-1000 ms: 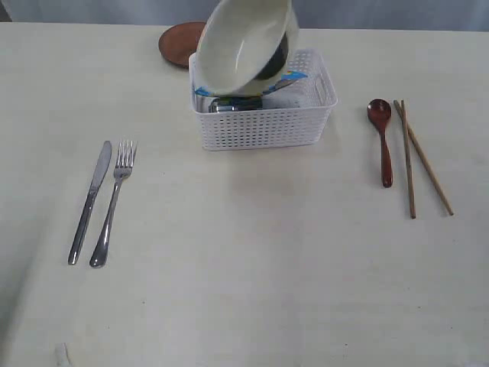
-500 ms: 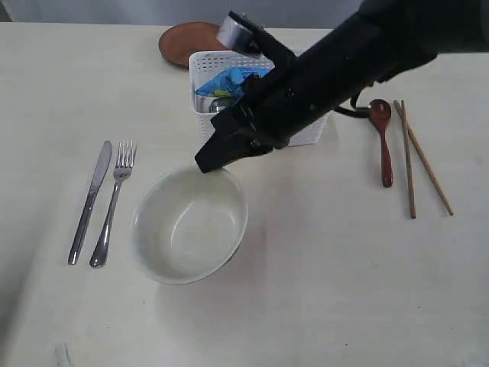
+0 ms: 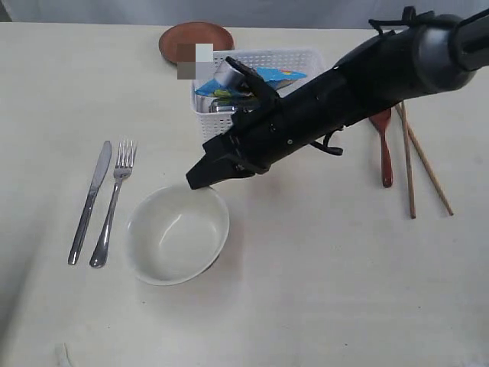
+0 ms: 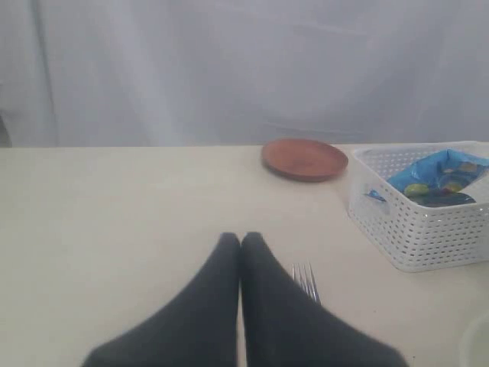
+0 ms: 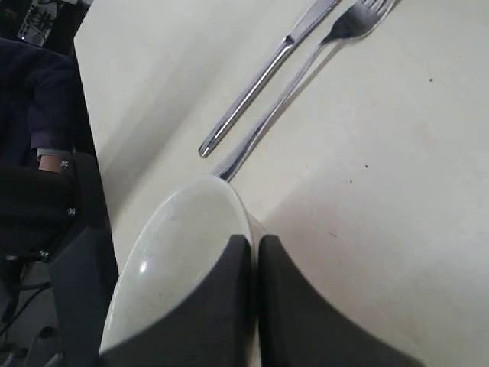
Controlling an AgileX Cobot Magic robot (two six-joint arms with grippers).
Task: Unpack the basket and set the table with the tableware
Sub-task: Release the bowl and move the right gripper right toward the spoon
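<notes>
R jaws clamped on bowl [image 3: 176, 233] rim, bowl on table [image 3: 321, 290]; L jaws closed.

From here the bowl [image 3: 177, 233] looks glossy white, smooth and ceramic-like. On the left, the knife [image 3: 89, 202] and fork [image 3: 111, 202] are polished, mirror-bright metal. The basket [image 4: 412, 233] is white moulded plastic with perforated grid walls. The table [image 3: 328, 290] is matt cream. On the right, the spoon [image 3: 385, 157] has a lacquer-like reddish-brown sheen, and the chopsticks [image 3: 410, 176] look like bare matt wood.
</notes>
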